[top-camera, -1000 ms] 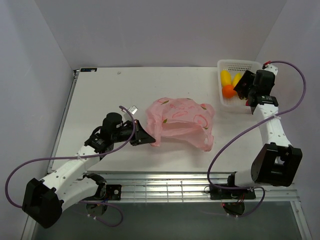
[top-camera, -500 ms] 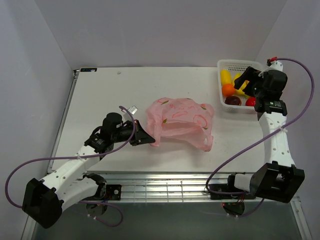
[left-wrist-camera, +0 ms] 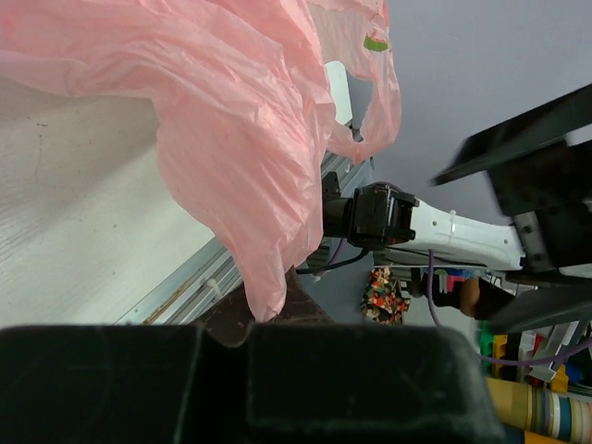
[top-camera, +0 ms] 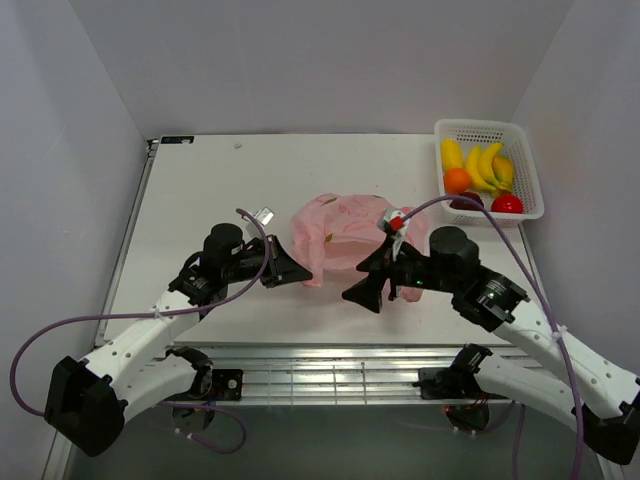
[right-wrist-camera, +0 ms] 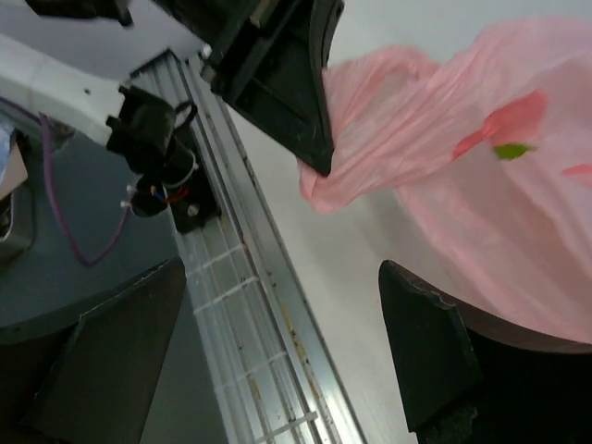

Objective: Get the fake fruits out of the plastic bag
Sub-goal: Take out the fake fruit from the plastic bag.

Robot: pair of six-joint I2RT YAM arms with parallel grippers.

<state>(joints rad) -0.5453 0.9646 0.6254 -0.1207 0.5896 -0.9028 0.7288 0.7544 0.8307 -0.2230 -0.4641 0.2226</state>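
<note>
Centre of your frame: plastic bag point(top-camera: 345, 228) on the bench point(top-camera: 200, 190), left jaws at its left edge, right jaws spread just below it. Upper right: basket point(top-camera: 488, 130) holding banana bunch point(top-camera: 488, 165), orange point(top-camera: 457, 180), red apple point(top-camera: 507, 203).

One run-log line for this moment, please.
left end effector: shut on plastic bag left edge | right end effector: open by bag's front | basket: banana bunch, orange, red apple, dark fruit | bag contents: unseen

right end effector point(top-camera: 358, 284) gone from white basket point(top-camera: 478, 125) to plastic bag point(top-camera: 345, 225), near edge; jaws apart
</note>
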